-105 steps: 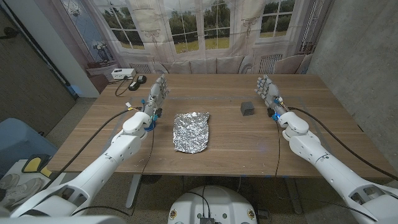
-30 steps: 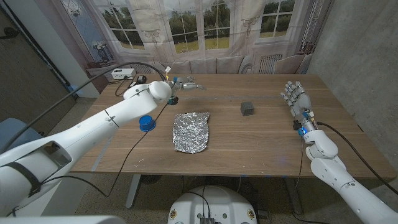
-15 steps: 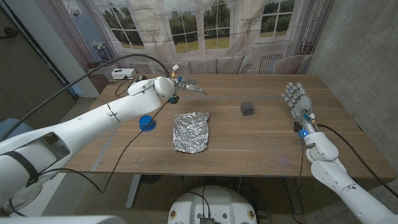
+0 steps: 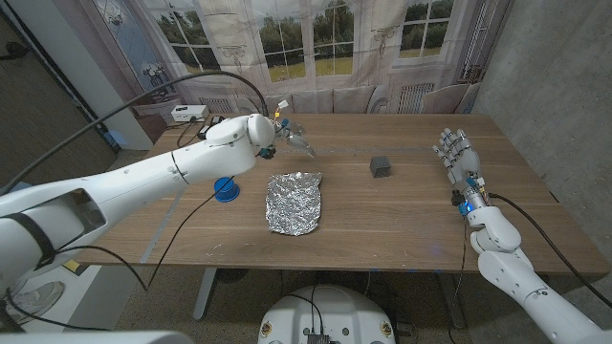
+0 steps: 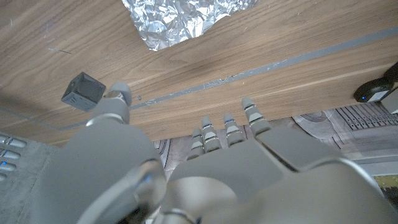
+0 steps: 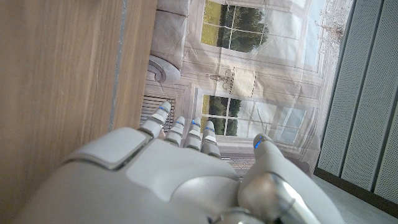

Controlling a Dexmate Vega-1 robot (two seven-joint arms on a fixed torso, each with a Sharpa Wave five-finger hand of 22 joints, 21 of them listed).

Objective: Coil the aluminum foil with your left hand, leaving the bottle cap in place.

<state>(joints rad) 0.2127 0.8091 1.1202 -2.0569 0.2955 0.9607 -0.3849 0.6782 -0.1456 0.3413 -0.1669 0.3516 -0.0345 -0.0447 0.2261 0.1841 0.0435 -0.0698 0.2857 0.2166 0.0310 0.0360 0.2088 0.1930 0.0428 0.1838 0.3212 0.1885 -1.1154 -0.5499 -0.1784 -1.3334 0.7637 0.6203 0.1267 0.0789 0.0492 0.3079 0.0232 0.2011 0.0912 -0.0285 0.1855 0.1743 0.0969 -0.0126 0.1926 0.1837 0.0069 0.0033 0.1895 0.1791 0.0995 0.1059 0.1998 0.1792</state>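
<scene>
Wooden table (image 4: 402, 220), left hand (image 4: 295, 135) fingers spread beyond foil (image 4: 295, 202), empty

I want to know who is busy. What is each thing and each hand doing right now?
aluminum foil: lying flat and crinkled on the table, not coiled, untouched.
bottle cap: sitting on the table, apart from the foil.
dark cube: resting on the table, untouched.
left hand: above the table beyond the foil, fingers apart, holding nothing.
right hand: fingers apart, holding nothing.

Robot lab or studio: wooden table (image 4: 402, 225), printed window backdrop (image 4: 316, 38), concrete wall (image 4: 555, 86).
</scene>
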